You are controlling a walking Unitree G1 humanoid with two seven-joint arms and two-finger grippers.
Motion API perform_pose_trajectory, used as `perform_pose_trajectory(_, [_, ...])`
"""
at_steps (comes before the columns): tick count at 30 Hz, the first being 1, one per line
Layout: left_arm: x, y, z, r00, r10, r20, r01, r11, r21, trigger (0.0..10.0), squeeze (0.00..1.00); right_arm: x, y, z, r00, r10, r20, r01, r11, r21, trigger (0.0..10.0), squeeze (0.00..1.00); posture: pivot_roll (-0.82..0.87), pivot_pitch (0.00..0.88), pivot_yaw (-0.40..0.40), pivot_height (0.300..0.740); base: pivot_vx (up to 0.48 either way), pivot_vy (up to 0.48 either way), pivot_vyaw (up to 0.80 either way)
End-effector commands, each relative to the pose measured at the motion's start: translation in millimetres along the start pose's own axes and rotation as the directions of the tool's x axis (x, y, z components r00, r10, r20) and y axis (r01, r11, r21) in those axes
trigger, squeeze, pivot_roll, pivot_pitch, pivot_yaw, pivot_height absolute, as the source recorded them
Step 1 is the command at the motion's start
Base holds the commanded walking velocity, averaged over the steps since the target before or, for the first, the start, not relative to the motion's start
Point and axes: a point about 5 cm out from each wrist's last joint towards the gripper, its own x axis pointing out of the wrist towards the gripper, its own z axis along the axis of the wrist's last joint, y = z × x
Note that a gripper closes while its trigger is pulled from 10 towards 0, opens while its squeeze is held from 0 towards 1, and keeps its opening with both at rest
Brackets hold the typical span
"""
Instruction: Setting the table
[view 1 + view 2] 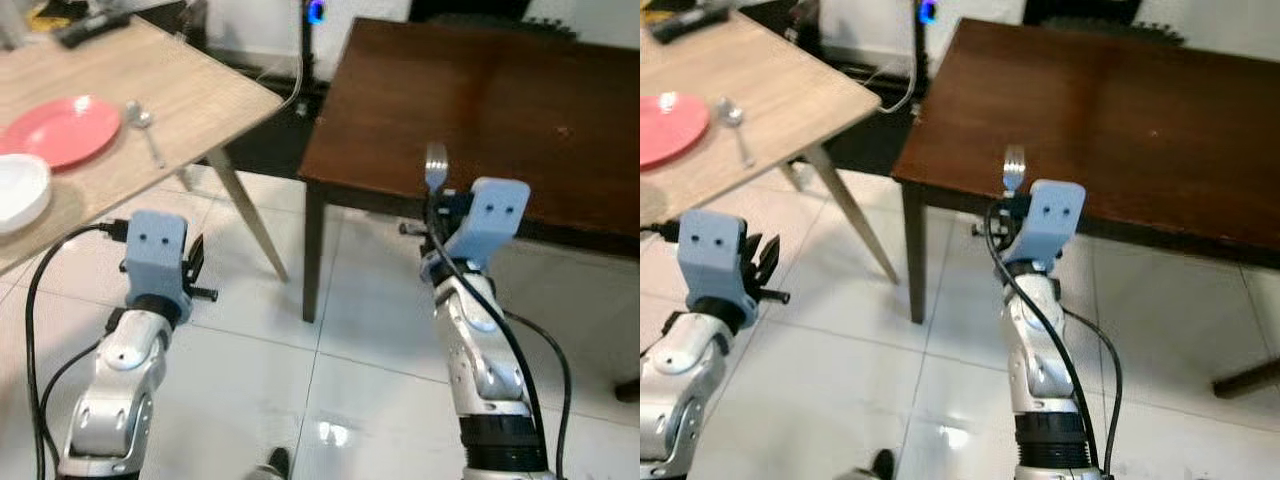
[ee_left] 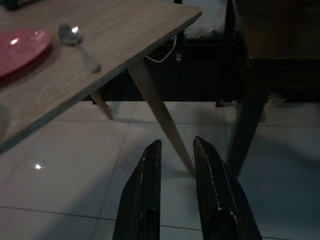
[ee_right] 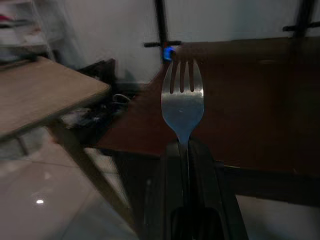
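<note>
A silver fork lies about level, tines forward, in my right gripper, which is shut on its handle in front of the dark table's near edge. In the right wrist view the fork sticks out from between the closed fingers. On the light wooden table to the left lie a pink plate, a spoon beside it, and a white bowl. My left gripper is held level above the floor near that table's leg, its fingers close together and empty.
A dark brown table stands ahead on the right, its leg near the middle. The light table's slanted leg is between the arms. White tiled floor lies below. A dark remote-like object is at the far end of the light table.
</note>
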Motion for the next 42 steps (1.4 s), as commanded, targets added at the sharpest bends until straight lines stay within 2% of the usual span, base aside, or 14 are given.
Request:
perform_pose_trajectory(1, [-1.8, 0.4, -6.5, 1.0, 0.003, -0.029, -0.003, 1.0, 0.001, 10.0, 0.0, -2.7, -1.8, -4.0, 1.0, -0.007, -0.018, 0.007, 1.0, 0.005, 10.0, 0.0, 0.11, 0.108, 0.04, 0.74, 0.0, 0.0, 0.8])
perform_pose_trajectory(42, [-1.3, 1.1, -9.3, 0.999, 0.021, -0.049, -0.02, 1.0, 0.009, 10.0, 0.0, -3.3, -1.5, -4.9, 1.0, -0.005, -0.027, 0.005, 1.0, 0.007, 10.0, 0.0, 0.11, 0.12, 0.039, 0.74, 0.0, 0.0, 0.8])
